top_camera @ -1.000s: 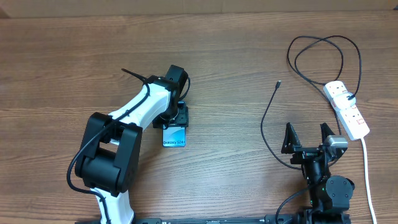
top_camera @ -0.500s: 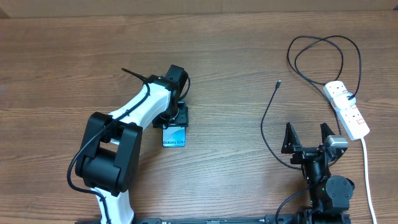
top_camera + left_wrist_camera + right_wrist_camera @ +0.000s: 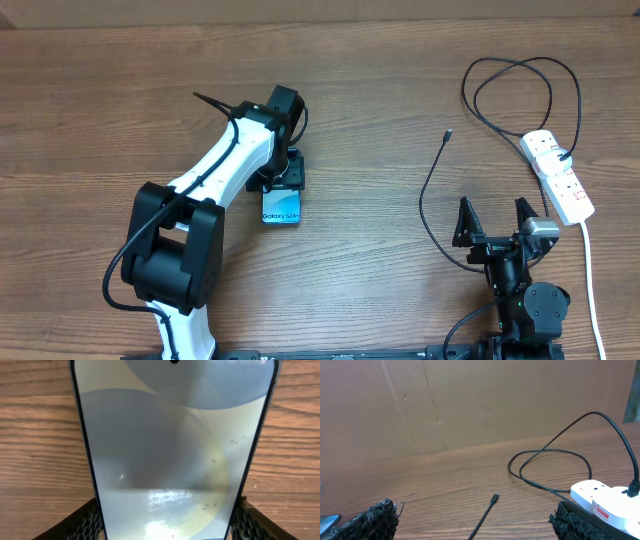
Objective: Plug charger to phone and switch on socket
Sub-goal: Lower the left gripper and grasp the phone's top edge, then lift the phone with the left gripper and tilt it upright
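Note:
The phone (image 3: 282,215) is held just above the wooden table with its light-blue screen lit. My left gripper (image 3: 286,182) is shut on its far end. In the left wrist view the phone (image 3: 170,435) fills the frame, and the left gripper (image 3: 167,522) presses a finger against each long edge. The charger (image 3: 425,190) is a thin black cable curving across the right side, its plug tip (image 3: 494,497) lying free on the wood. The socket (image 3: 557,175) is a white strip at the far right. My right gripper (image 3: 493,222) stands open near the front edge, holding nothing.
A thick white cord (image 3: 590,270) runs from the socket toward the front edge. The charger loops behind the socket (image 3: 605,502) near the back right. A brown cardboard wall (image 3: 470,400) stands at the table's far edge.
The left arm has shifted slightly toward the far side, carrying the phone a little that way. The right arm has not moved.

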Robot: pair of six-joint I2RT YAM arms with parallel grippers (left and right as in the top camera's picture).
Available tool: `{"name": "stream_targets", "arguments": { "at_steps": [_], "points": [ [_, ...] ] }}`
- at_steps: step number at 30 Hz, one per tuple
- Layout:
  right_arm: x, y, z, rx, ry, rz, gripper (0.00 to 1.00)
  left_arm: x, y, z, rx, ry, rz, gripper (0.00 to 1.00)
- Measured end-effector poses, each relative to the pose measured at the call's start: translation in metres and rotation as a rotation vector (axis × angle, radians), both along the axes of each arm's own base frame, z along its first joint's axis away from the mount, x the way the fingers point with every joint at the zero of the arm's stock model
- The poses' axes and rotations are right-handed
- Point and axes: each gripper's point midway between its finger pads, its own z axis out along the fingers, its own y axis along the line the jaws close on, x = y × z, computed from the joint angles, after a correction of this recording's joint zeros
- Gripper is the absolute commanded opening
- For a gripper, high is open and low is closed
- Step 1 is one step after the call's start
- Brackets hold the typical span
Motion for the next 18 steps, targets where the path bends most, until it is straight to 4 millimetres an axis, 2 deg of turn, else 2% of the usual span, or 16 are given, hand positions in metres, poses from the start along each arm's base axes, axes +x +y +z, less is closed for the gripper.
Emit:
{"name": "stream_targets", "arguments": {
  "at_steps": [12, 18],
  "points": [
    [0.0, 0.0, 0.0, 0.0, 0.0, 0.0, 1.0, -0.01, 0.003, 0.024, 0.02, 0.063, 0.0, 0.54],
    [0.0, 0.0, 0.0, 0.0, 0.001, 0.0, 1.0, -0.02, -0.007, 0.027, -0.044, 0.113, 0.005, 0.53]
  ]
}}
